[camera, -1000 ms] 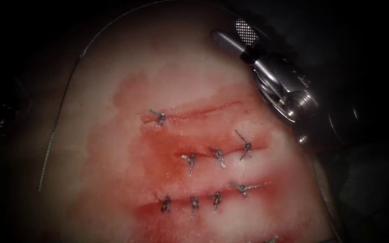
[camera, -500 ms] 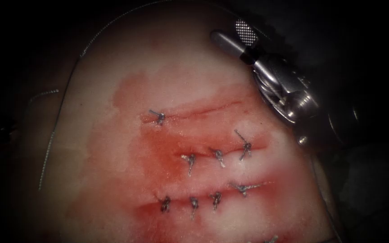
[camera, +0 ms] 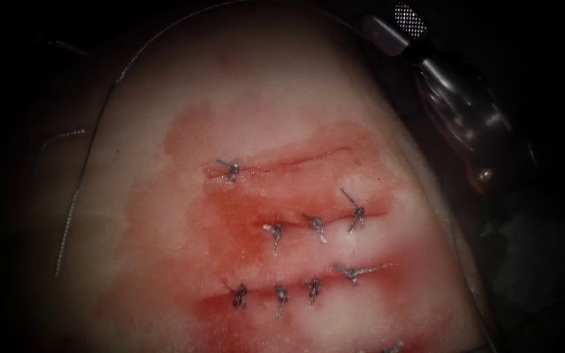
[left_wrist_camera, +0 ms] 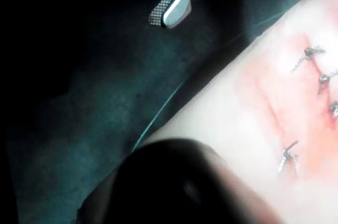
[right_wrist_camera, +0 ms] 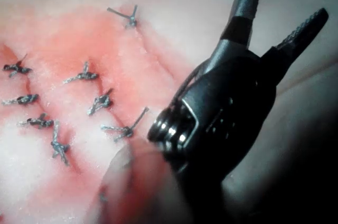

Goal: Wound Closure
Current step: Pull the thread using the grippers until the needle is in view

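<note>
Tissue (camera: 243,117) is lying across the endoscope view with three roughly horizontal cuts on it, and red fluid (camera: 243,222) is staining the surface around them. Knotted stitches are sitting along the cuts: one at the left end of the top cut (camera: 231,170), three along the middle cut (camera: 316,225), and four along the bottom cut (camera: 295,291), each with short cut ends of thread sticking up. Thread (camera: 67,229) is running in a long loose strand along the left edge of the tissue and curving over its far edge, lying apart from both the cuts and the tool. The right arm's tool (camera: 397,23) is hanging beyond the upper right edge of the tissue, having drawn back up and to the right from where it stood a moment ago, nearer the top cut. Its jaws are standing apart and are gripping nothing; the right wrist view is showing the same tool (right_wrist_camera: 282,10) with its two jaws spread wide above the stitched tissue. The left wrist view is showing that tool (left_wrist_camera: 169,10) out over the dark surround beside the tissue. The needle cannot be made out, and the left arm's tool cannot be told.
</note>
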`<state>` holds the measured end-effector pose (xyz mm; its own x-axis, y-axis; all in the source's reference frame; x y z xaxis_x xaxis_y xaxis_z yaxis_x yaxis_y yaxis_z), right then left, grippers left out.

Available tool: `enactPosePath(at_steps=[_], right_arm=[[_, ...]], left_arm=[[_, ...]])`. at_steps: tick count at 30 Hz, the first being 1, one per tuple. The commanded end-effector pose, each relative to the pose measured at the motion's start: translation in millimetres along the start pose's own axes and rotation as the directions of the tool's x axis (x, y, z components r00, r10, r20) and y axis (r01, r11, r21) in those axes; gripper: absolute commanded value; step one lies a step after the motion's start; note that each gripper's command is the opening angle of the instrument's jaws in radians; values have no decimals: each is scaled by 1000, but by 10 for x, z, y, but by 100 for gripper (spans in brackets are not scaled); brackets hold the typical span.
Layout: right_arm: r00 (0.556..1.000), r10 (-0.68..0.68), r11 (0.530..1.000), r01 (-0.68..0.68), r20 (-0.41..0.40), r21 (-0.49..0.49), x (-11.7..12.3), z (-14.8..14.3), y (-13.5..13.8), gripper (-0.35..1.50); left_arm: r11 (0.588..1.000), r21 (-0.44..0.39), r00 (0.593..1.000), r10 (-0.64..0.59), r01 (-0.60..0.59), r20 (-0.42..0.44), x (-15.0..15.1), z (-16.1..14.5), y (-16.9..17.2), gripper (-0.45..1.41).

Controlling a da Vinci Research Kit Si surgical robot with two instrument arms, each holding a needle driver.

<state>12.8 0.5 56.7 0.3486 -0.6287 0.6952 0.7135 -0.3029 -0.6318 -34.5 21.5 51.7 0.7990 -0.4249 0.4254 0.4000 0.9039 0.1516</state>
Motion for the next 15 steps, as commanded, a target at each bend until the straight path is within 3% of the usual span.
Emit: enactPosePath(at_steps=[1,2,5,6,7,9,11,12,13,15], right_arm=[[1000,-5,1000,5,4,25,-8,-3,-25,128],[1000,1,999,-1,7,39,-13,-8,-36,128],[1000,10,1000,-11,7,27,-26,-31,-73,128],[999,28,1000,-28,-26,10,-26,-40,-83,128],[991,68,998,-69,-111,0,-20,-55,-92,128],[958,167,986,-159,-232,53,-5,-81,-101,128],[900,259,962,-205,-351,181,8,-105,-101,126],[867,299,948,-220,-400,232,9,-112,-99,104],[804,405,905,-286,-435,315,7,-119,-95,64],[691,570,813,-393,-444,430,2,-129,-88,61]], left_arm=[[998,-12,995,-53,54,83,-16,12,-1,69],[996,-22,989,-81,85,126,-21,17,-5,83],[991,-22,973,-127,134,192,-29,35,-22,86],[991,-14,972,-128,133,196,-29,41,-27,86],[988,3,969,-151,153,198,-29,48,-32,84],[977,69,958,-210,200,195,-25,64,-43,83],[964,132,947,-252,230,198,-20,78,-51,84],[961,152,944,-260,232,202,-17,82,-54,86],[953,179,939,-277,243,203,-15,86,-57,86],[916,250,913,-364,314,187,-13,90,-60,84]])
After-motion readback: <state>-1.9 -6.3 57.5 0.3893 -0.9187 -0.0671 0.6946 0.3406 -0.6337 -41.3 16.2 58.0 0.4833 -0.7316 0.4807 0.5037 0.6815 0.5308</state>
